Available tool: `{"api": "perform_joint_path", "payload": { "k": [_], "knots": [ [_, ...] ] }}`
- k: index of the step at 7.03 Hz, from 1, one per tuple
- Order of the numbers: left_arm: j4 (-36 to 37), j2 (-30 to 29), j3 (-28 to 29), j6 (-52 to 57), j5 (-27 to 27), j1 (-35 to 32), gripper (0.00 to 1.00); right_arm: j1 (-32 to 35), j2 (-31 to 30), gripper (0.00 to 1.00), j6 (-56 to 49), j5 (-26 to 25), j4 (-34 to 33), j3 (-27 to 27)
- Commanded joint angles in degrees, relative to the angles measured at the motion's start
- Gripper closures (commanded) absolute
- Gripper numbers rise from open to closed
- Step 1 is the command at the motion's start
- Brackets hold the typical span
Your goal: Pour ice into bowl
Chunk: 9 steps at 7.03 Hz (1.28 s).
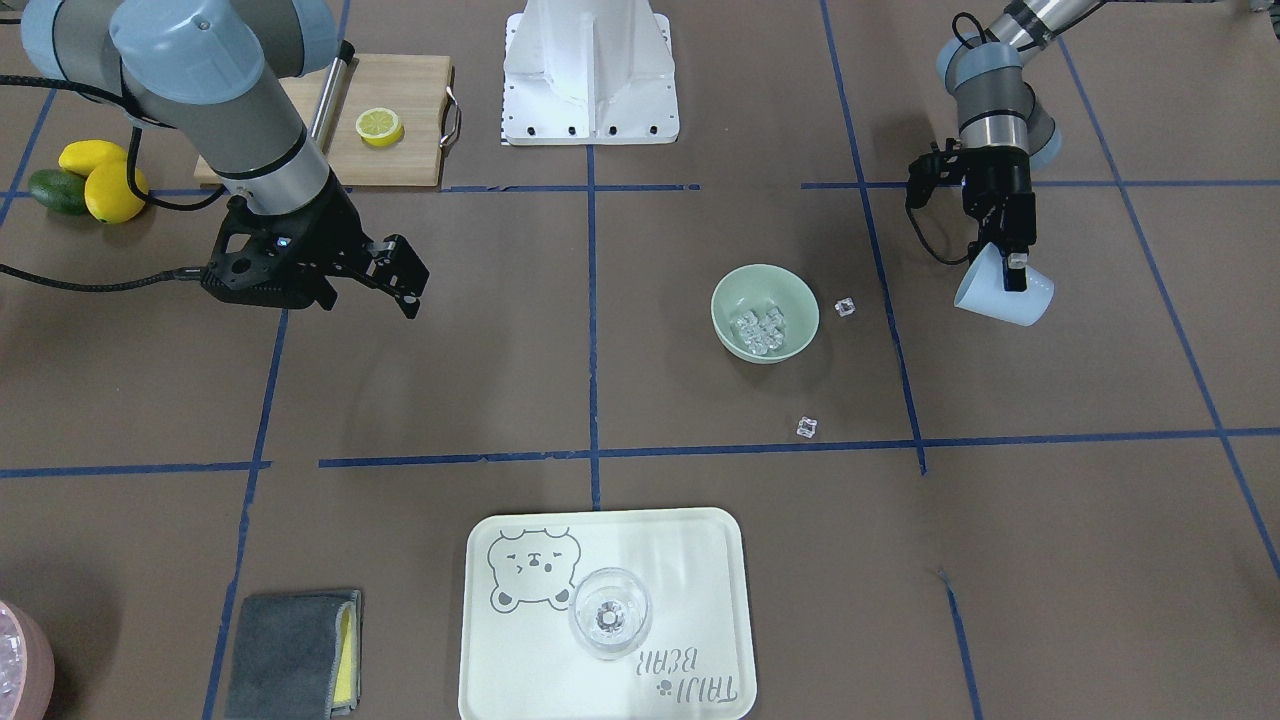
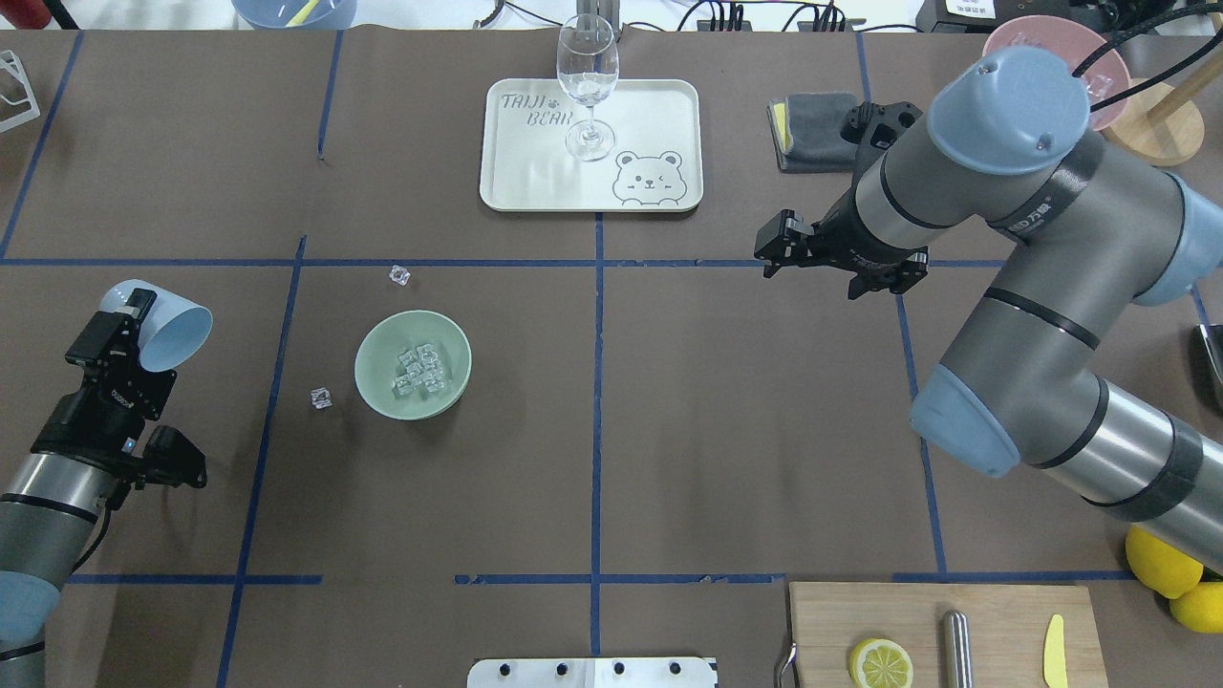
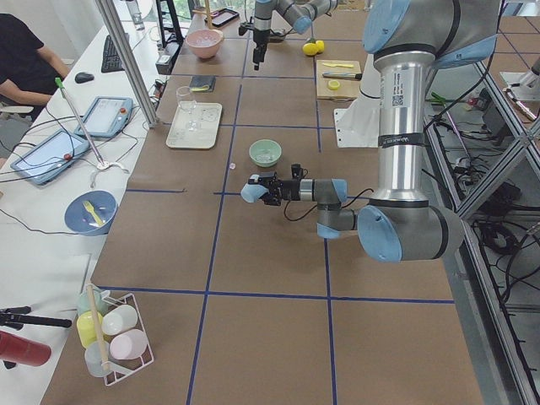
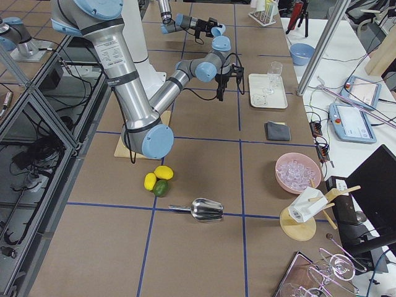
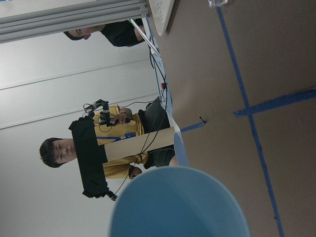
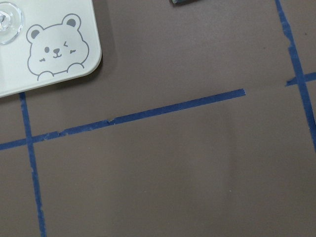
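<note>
The left fingers [image 2: 140,304] are clamped on the wall of a light blue cup [image 2: 172,333] and hold it off the tabletop [image 2: 726,430]. The cup is tipped well over, with its mouth turned roughly toward the bowl [image 2: 377,380]. It hangs on the robot's left of the bowl, well apart from it.

The right fingers [image 1: 408,292] hover above the tabletop on the other side of the bowl, well apart from it. They are spread wide open, and nothing shows between them.

The pale green bowl stands upright. Most of the ice [image 2: 420,371] lies in a small heap at its bottom. One loose cube [image 2: 321,397] sits on the tabletop just beside the bowl, on the side toward the cup. A second cube [image 2: 400,275] lies near the bowl on the side away from the robot.

Farther out on that side is a pale tray [image 2: 659,115] with a wine glass [image 2: 587,86] standing on it.
</note>
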Motion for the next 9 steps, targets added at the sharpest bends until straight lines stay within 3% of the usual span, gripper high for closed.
{"api": "perform_joint_path", "payload": {
  "k": [1,3,6,9],
  "knots": [
    [-0.1,3.9,0.0,-17.7,-5.5,-0.4,1.00,0.0,0.1,0.00,-0.1,0.0,0.0,0.0],
    [-1.0,6.0,-0.2,-33.8,-9.0,-0.5,1.00,-0.1,0.2,0.00,-0.1,0.0,0.0,0.0],
    [-2.3,8.0,-0.2,-49.6,-15.0,-2.1,1.00,-0.1,0.2,0.00,-0.2,-0.1,0.1,0.0],
    [-2.4,8.7,-0.3,-76.1,-15.1,-2.2,1.00,0.3,-0.1,0.00,-1.4,0.0,-0.2,0.0]
  ]
}}
